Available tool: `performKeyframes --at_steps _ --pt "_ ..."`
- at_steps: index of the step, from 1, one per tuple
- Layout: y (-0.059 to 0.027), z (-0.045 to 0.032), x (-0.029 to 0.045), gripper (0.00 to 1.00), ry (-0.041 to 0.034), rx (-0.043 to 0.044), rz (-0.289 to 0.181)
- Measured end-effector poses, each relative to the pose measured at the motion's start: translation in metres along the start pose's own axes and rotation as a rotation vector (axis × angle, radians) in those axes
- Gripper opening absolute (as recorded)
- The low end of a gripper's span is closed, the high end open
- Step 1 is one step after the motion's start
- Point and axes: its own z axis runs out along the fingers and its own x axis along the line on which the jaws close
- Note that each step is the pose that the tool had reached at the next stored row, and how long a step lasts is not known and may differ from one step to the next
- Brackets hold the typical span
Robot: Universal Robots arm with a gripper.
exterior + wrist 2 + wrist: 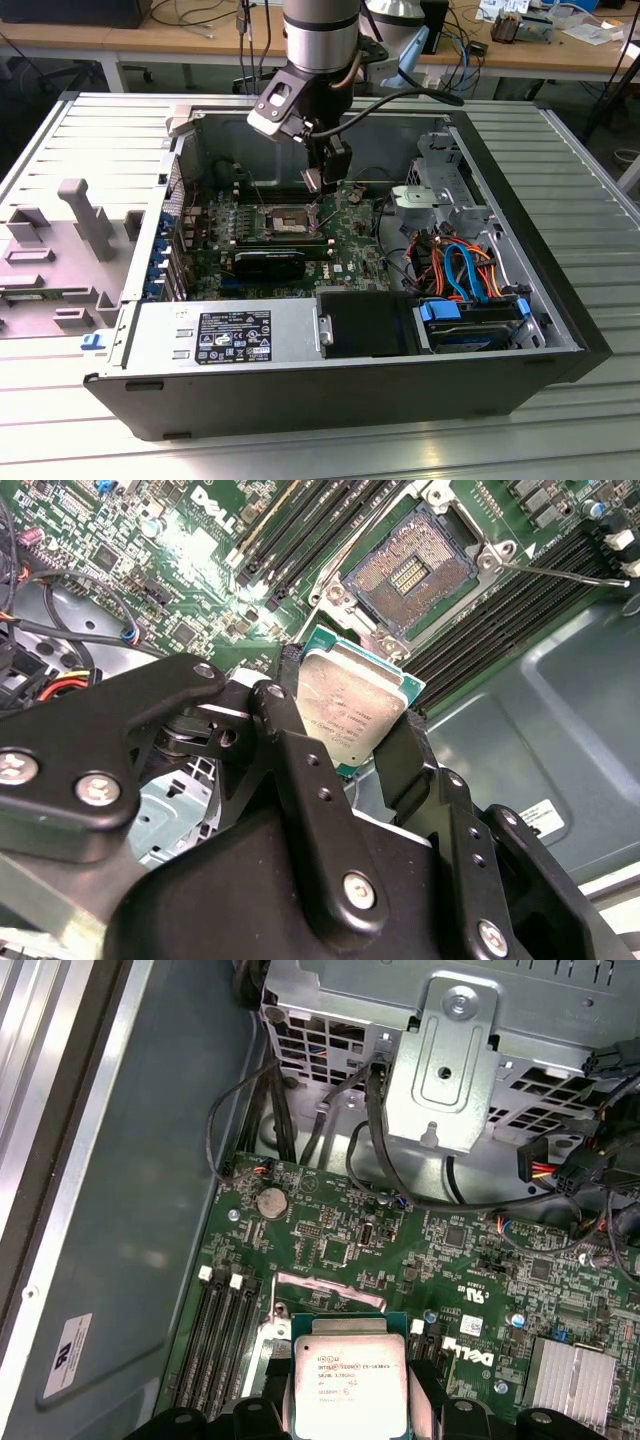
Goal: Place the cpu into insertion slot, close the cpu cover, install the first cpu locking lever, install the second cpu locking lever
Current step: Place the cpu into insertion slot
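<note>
Claw (342, 720) holds cpu (352, 702), second wrist view revealing insertion slot (410, 572).

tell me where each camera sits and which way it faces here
Exterior view: off the arm, raised beside the computer case, looking down into it; arm and claw hang above the insertion slot.
First wrist view: rides the wrist, looks past the cpu onto the green board and drive cage; claw fingers beside it.
Second wrist view: rides the wrist, looks along the claw's black links to the cpu and insertion slot.
Shared: both wrist views show the claw gripping the cpu.
</note>
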Motion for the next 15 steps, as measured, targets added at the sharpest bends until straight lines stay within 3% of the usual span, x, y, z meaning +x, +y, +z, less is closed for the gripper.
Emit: performKeyframes --at_steps 15 --pt "0.0 0.0004 0.0 0.54 -0.0015 -0.0003 0.018"
